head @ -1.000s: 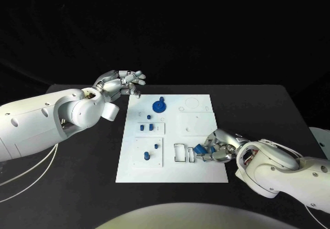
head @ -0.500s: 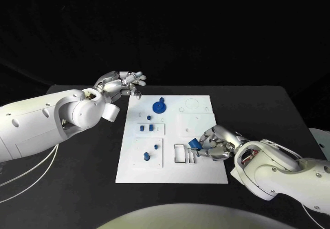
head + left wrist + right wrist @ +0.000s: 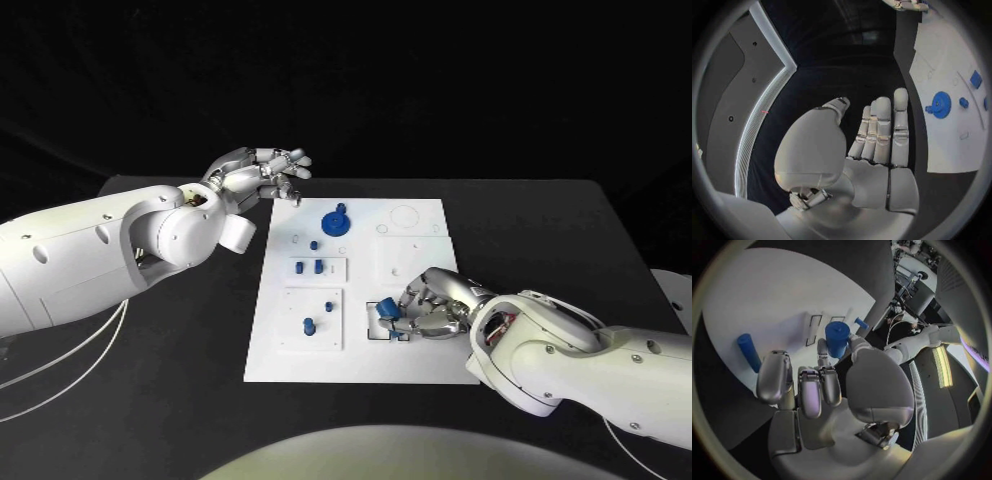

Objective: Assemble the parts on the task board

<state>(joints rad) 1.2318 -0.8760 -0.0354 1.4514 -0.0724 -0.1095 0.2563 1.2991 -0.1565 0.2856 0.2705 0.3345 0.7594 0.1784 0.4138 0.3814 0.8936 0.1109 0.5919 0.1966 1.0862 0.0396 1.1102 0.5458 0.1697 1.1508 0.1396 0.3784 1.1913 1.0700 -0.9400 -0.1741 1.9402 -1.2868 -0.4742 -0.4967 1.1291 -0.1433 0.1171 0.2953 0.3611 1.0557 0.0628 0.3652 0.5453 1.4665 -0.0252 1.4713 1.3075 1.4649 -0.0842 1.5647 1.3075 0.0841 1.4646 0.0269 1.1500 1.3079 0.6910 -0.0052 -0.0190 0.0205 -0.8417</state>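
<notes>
Right hand pinching small blue part between thumb and finger, low over rectangular slots on near-right of task board. Left hand raised off board's far-left corner, fingers partly curled, holding nothing.

Likely risks: tilted part jamming at slot edge; slipping from pinch.

Slots: look unfilled; partly hidden by hand.

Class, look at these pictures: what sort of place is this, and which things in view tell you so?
Probably a robotics lab test bench: a black table against a dark backdrop, a white task board with small blue parts, and the right hand holding a blue part.
</notes>
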